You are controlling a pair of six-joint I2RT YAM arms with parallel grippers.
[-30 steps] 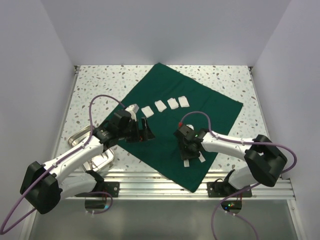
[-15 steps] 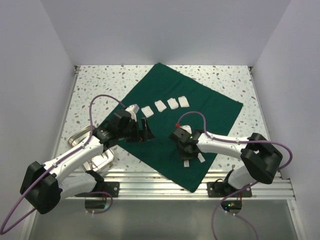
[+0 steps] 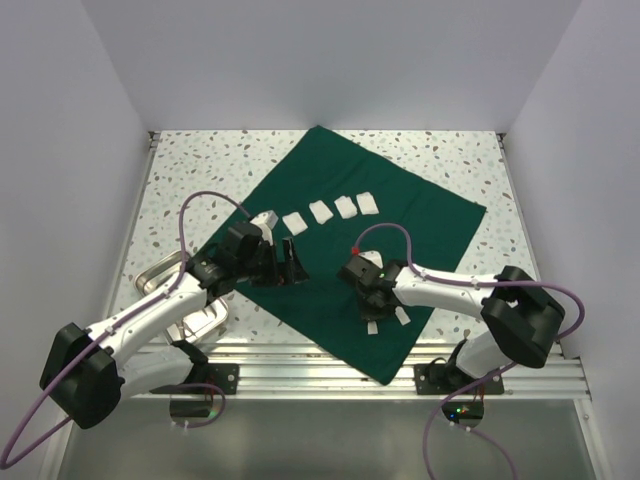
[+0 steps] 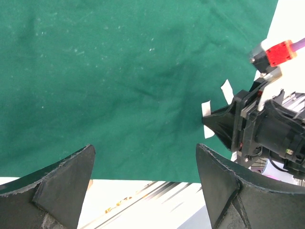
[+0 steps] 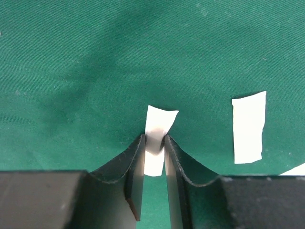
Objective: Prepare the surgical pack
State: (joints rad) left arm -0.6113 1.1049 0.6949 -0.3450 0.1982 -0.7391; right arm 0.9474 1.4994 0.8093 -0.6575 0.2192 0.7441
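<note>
The surgical pack's dark green drape (image 3: 370, 230) lies spread flat as a diamond on the speckled table. A row of white pads (image 3: 320, 211) sits on its far half. My right gripper (image 3: 372, 310) is down on the drape's near part, shut on a small white strip (image 5: 157, 123) that stands pinched between its jaws (image 5: 154, 138). A second white strip (image 5: 249, 126) lies flat just beside it. My left gripper (image 3: 290, 262) hovers open over the drape's left edge, its fingers (image 4: 66, 181) wide apart with nothing between them.
A steel tray (image 3: 165, 275) sits off the drape at the near left, partly under my left arm. An aluminium rail (image 3: 400, 355) runs along the table's near edge. White walls close in the left, right and back.
My right gripper has shifted slightly left and its jaws have closed in on the white strip. The left arm has not moved.
</note>
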